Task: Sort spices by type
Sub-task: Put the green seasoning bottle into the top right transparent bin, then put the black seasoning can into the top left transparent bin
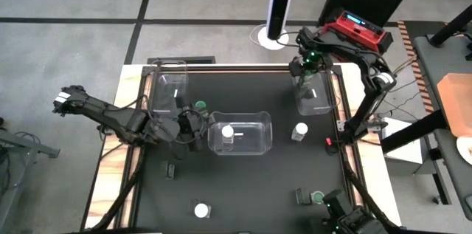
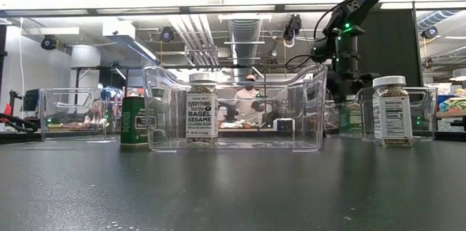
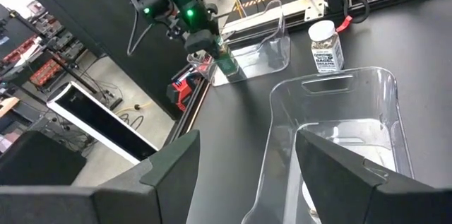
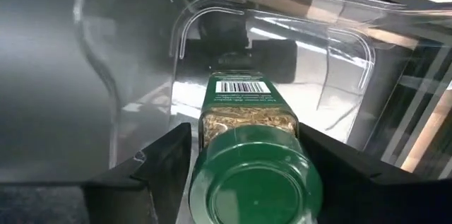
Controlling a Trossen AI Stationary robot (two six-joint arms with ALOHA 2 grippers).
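My right gripper (image 4: 244, 174) hangs over the clear bin (image 1: 313, 90) at the table's far right, shut on a green-lidded spice jar (image 4: 247, 139); the left wrist view shows this jar (image 3: 226, 61) down inside the bin. My left gripper (image 1: 193, 127) stands open at the left end of the middle bin (image 1: 240, 132), nothing between its fingers. Beside it a green-lidded jar (image 1: 200, 106) stands on the table. A white-lidded jar (image 1: 228, 132) stands inside the middle bin. Another white-lidded jar (image 1: 299, 131) stands on the mat to its right. My right gripper pinches the green-lidded jar between its two fingers, one on each side of the jar's upper body just below the lid (image 4: 212, 136). The fingers come from above and point down. The jar is down in the bin, lid up, its bottom at or near the bin's floor.
A third clear bin (image 1: 168, 90) stands at the far left. Near the front edge lie a white-lidded jar (image 1: 200, 210), a green-lidded jar (image 1: 317, 197) and two dark ones (image 1: 169, 169) (image 1: 301, 195). Rails run along the mat's sides. People show in the room beyond.
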